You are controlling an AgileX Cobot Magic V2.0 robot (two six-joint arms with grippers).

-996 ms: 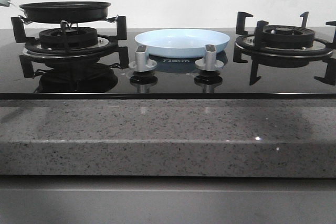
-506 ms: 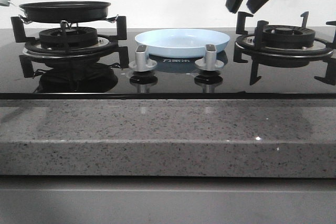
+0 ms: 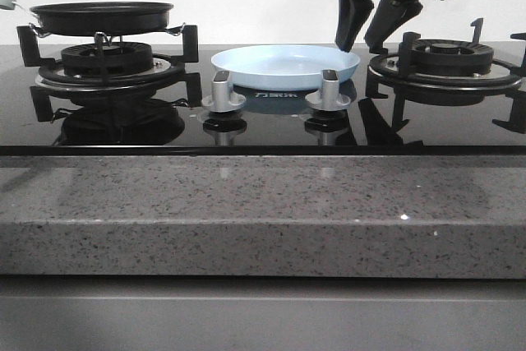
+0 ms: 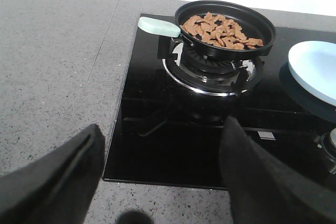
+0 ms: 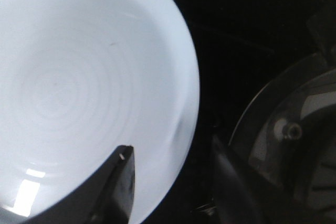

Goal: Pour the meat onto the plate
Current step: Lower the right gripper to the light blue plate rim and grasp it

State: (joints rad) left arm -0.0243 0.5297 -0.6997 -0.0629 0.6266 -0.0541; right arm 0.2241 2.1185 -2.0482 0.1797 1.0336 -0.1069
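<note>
The meat [image 4: 220, 30] is a heap of orange-brown slices in a black frying pan [image 4: 226, 27] with a pale green handle [image 4: 157, 26]. The pan [image 3: 101, 16] rests on the left burner. The pale blue plate [image 3: 285, 66] lies empty on the hob between the burners. My right gripper [image 3: 357, 47] hangs open just above the plate's right rim. In the right wrist view the plate [image 5: 79, 87] has its rim between the spread fingers of that gripper [image 5: 170, 148]. My left gripper [image 4: 163, 127] is open and empty over the hob's near left edge, well short of the pan.
Two silver knobs [image 3: 223, 92] [image 3: 327, 92] stand in front of the plate. The right burner's black grate [image 3: 444, 59] rises close beside my right gripper. A speckled granite counter [image 3: 246, 211] runs along the front and to the hob's left [image 4: 52, 66].
My right gripper has come down from the upper right and moved left, reaching the plate's right rim. Pan, plate and meat have not moved.
</note>
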